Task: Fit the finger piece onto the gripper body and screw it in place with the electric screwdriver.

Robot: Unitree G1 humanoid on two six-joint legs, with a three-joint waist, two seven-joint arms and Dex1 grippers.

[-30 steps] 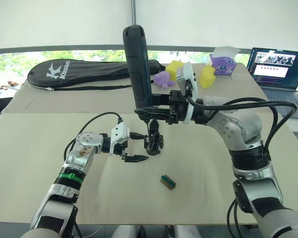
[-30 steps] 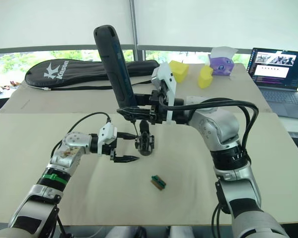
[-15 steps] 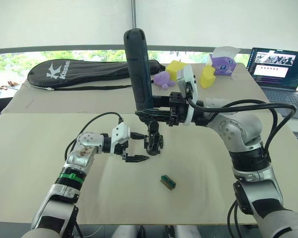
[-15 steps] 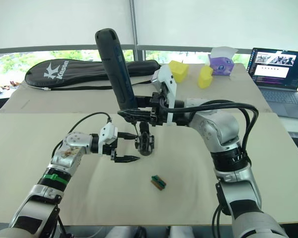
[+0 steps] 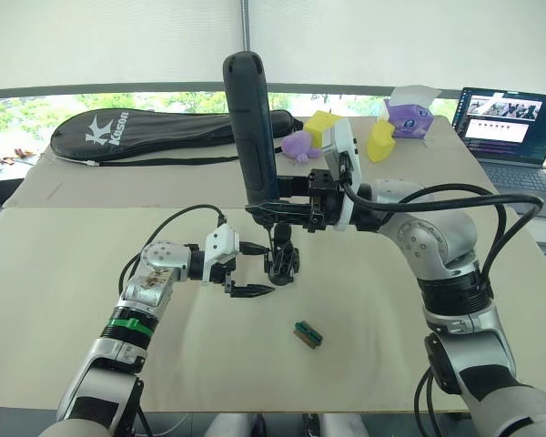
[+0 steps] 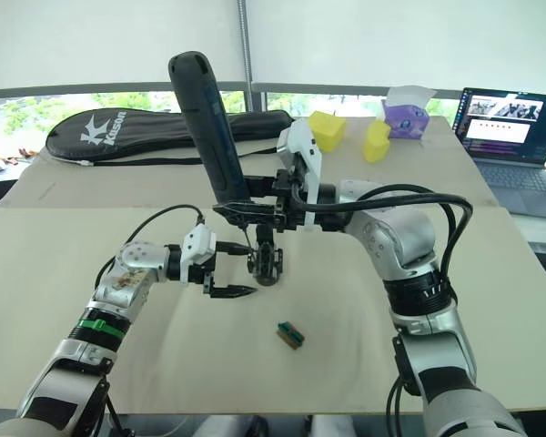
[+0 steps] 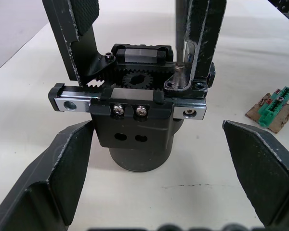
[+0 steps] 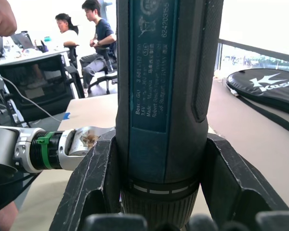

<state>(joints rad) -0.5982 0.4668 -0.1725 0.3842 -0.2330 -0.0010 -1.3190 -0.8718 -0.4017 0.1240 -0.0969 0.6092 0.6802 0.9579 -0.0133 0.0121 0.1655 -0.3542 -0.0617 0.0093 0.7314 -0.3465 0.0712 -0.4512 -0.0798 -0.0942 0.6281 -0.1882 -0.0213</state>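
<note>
The small black gripper body point(image 5: 282, 260) stands on the beige table point(image 5: 391, 364), with black finger pieces point(image 7: 202, 29) rising from its top rail. My left gripper point(image 5: 254, 269) is open beside it, its fingers point(image 7: 62, 178) to either side of the body without touching it. My right gripper point(image 5: 284, 208) is shut on the electric screwdriver point(image 5: 248, 118), which it holds nearly upright over the body. The thin metal bit point(image 7: 179, 48) comes down onto a screw at one finger piece's foot. In the right wrist view, the screwdriver's barrel point(image 8: 164, 96) sits between my right fingers point(image 8: 94, 178).
A small green-and-brown block point(image 5: 308, 334) lies on the table in front of the body. At the back are a black racket bag point(image 5: 146, 132), yellow and purple toys point(image 5: 320, 127), a purple tissue box point(image 5: 408, 114) and a laptop point(image 5: 510, 118). People sit beyond the table point(image 8: 98, 33).
The screwdriver's top has leaned slightly to the left. The left gripper and the gripper body have stayed where they were.
</note>
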